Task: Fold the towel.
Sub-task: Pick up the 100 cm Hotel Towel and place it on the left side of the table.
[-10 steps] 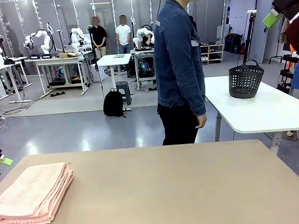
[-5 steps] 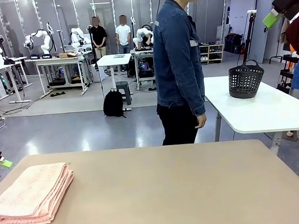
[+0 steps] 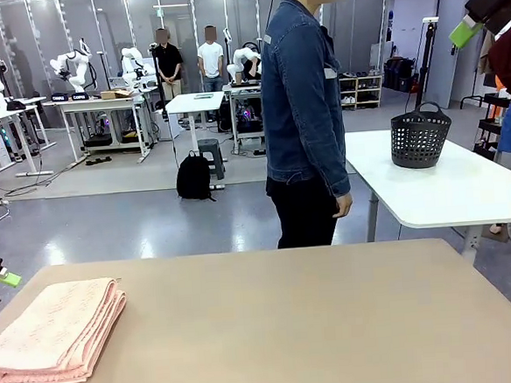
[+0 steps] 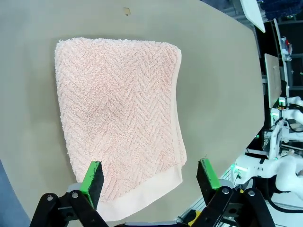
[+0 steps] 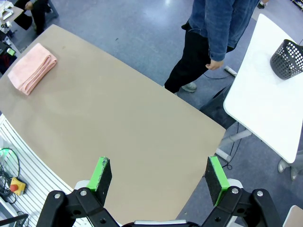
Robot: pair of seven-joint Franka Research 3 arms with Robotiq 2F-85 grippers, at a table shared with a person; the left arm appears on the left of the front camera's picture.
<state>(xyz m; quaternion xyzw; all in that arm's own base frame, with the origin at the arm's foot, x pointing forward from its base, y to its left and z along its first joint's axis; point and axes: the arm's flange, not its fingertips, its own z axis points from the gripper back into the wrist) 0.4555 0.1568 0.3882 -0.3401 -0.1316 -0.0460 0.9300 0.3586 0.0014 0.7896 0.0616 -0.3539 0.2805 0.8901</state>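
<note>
Towel (image 3: pixel 55 333) lies folded in a thick stack at the left near corner of the tan table (image 3: pixel 318 327), nothing touching it. Left gripper (image 4: pixel 150 176) hangs above it with jaws spread wide and nothing held; herringbone weave and plain band face up. Right gripper (image 5: pixel 159 178) is high over the table, jaws likewise released. Person in a denim jacket (image 3: pixel 305 109) stands at the far side. Dark basket (image 3: pixel 420 138) sits on a white table (image 3: pixel 466 196) behind.
</note>
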